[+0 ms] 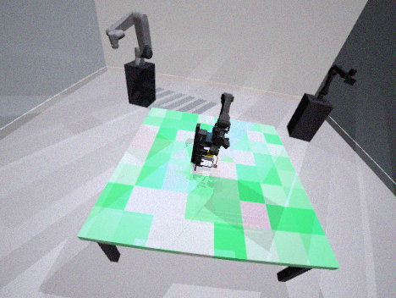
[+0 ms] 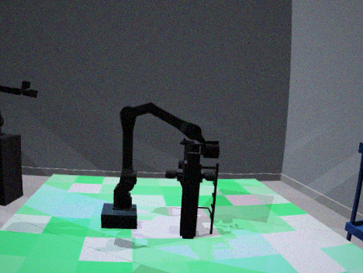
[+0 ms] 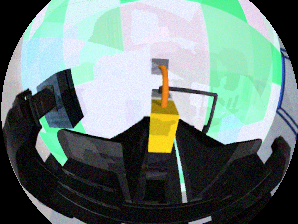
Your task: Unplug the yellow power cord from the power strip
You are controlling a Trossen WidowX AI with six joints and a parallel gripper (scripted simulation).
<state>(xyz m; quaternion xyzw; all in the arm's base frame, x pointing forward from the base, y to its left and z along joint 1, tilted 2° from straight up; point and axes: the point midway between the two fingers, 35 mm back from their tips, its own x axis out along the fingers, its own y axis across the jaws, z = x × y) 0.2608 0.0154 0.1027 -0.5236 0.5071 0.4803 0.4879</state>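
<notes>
Wrist view showed the gripper (image 3: 161,137) clamped on the rigid-looking yellow plug (image 3: 162,131), a sounder hold than its limp orange cord (image 3: 162,84).

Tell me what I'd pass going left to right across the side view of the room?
Dark pedestal at the left edge → the arm's base block → tall black upright stand, where the gripper is shut on the yellow plug → blue rack at the right edge.
</notes>
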